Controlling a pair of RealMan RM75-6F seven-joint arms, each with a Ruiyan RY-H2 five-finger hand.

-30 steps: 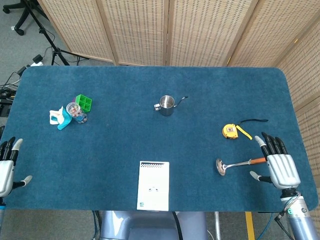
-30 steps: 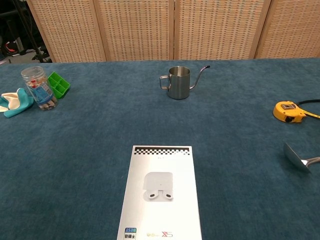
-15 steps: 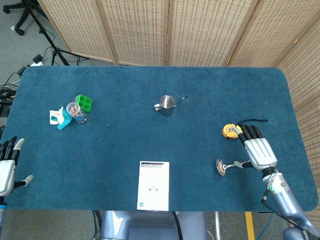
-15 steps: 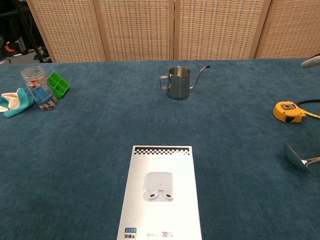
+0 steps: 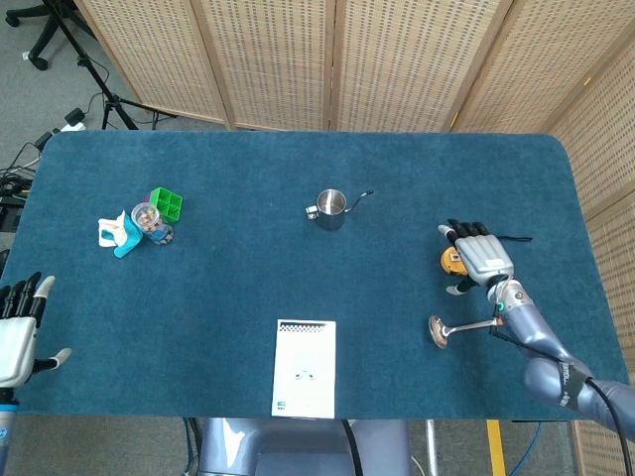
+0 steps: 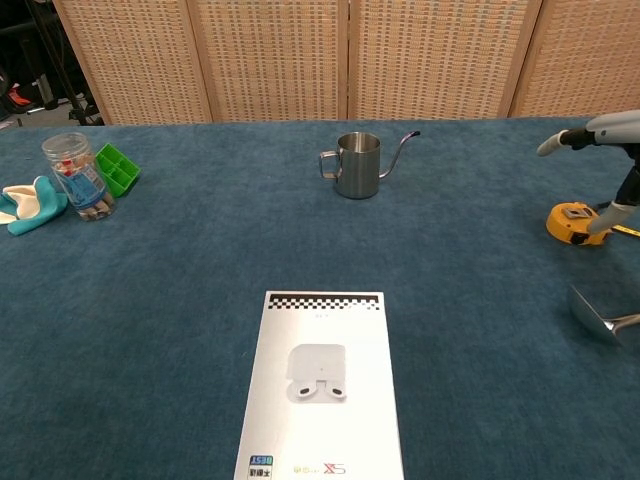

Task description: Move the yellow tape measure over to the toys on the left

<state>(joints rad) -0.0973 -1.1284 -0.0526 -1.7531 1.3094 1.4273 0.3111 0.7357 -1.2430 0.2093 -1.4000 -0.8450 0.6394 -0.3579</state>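
The yellow tape measure (image 5: 451,261) (image 6: 573,222) lies at the right of the blue table, its black strap trailing to the right. My right hand (image 5: 478,254) (image 6: 603,135) hovers just above it, palm down and fingers spread, and holds nothing. Its thumb hangs close beside the tape. The toys sit far left: a green tray (image 5: 166,204) (image 6: 118,168), a clear jar (image 5: 147,221) (image 6: 78,176) and a teal-and-white toy (image 5: 117,236) (image 6: 28,205). My left hand (image 5: 18,332) rests open at the near left edge.
A steel pouring kettle (image 5: 329,207) (image 6: 358,165) stands mid-table. A white booklet (image 5: 305,367) (image 6: 322,385) lies at the front centre. A metal spoon (image 5: 443,329) (image 6: 596,313) lies near the right forearm. Wicker screens close off the back.
My right hand has travelled from the near right edge forward and left until it is over the tape measure. The left hand slid slightly lower. The tape has stayed put.
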